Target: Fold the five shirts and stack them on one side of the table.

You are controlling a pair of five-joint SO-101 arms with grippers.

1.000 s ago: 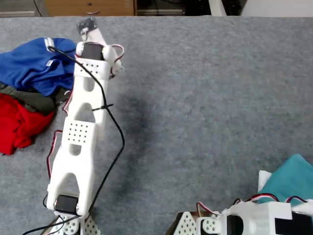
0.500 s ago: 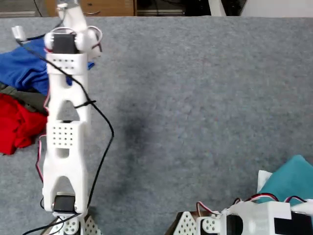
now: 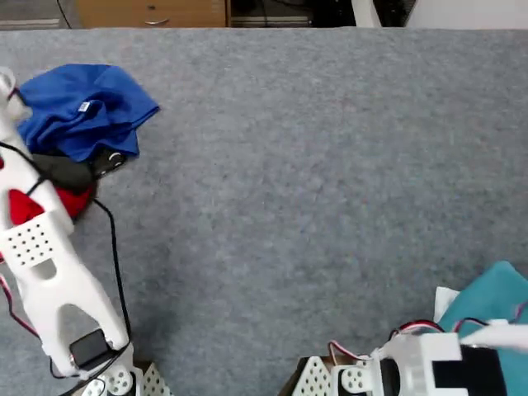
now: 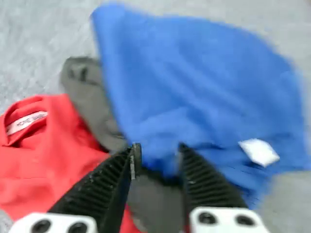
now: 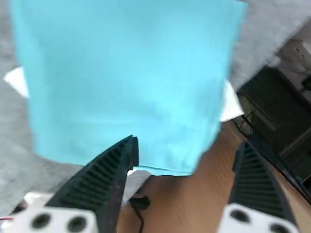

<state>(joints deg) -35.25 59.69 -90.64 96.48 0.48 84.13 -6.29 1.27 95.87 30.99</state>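
One camera sits high up and looks down on the whole table [image 3: 330, 165], with my arms at the near edge. My left wrist camera looks past my left end effector [image 4: 158, 151], very close to the blue shirt [image 4: 194, 82] and red shirt [image 4: 43, 155]. The high camera sees that pile at the far left. My right wrist camera looks past my right end effector [image 5: 187, 145], close on the teal shirt [image 5: 126, 73]. The high camera sees that in the near right corner.
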